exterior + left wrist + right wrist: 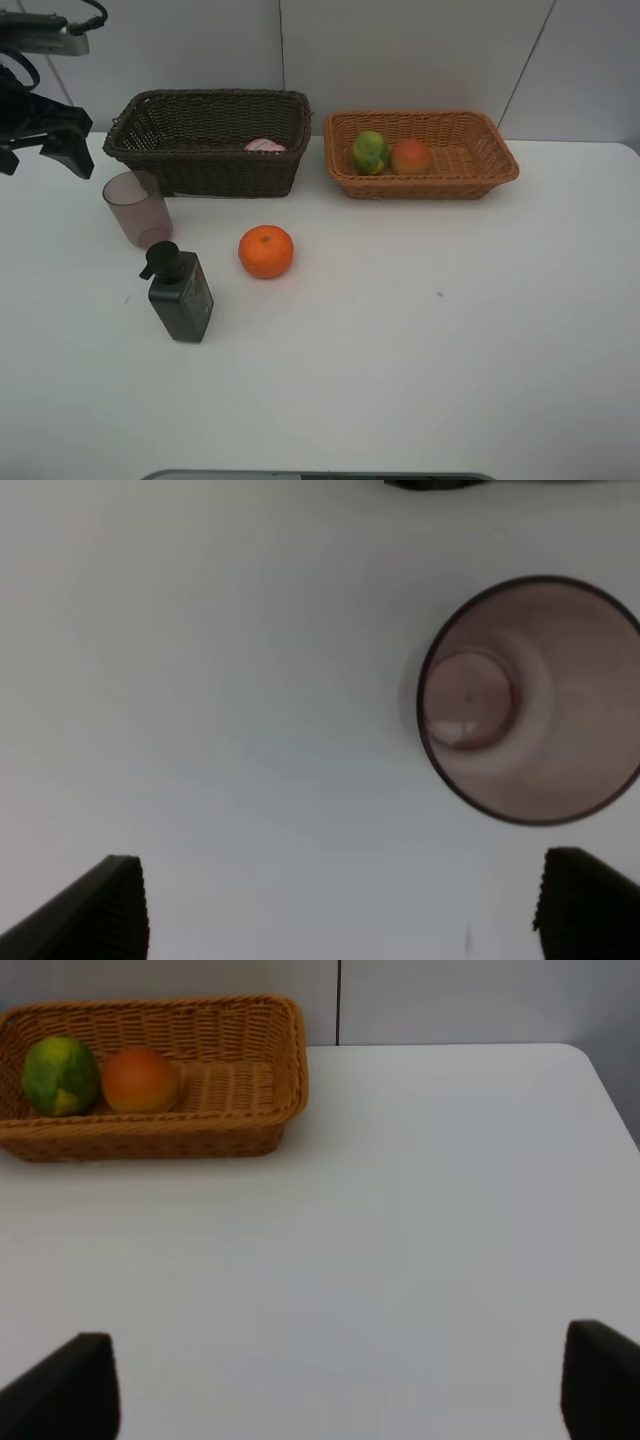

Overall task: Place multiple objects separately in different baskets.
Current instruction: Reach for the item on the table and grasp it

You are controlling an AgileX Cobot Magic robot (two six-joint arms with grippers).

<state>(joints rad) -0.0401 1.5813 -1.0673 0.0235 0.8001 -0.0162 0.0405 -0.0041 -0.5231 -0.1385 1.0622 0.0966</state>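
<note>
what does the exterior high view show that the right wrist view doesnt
Only exterior high: the dark brown basket with a pink item in it, the mauve cup, the black pump bottle, the orange and the left claw.
Only right wrist: the right claw, open with nothing between its tips.
Both: the tan basket holding the green-yellow fruit and red-orange fruit, on the white table.

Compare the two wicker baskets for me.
Colour: the left basket is dark brown, the right basket light orange-tan. Depth: the left basket has taller walls, the right basket is shallower. Contents: the left basket holds a pink item, the right basket a green-yellow fruit and a red-orange fruit. Both are rectangular and woven.
</note>
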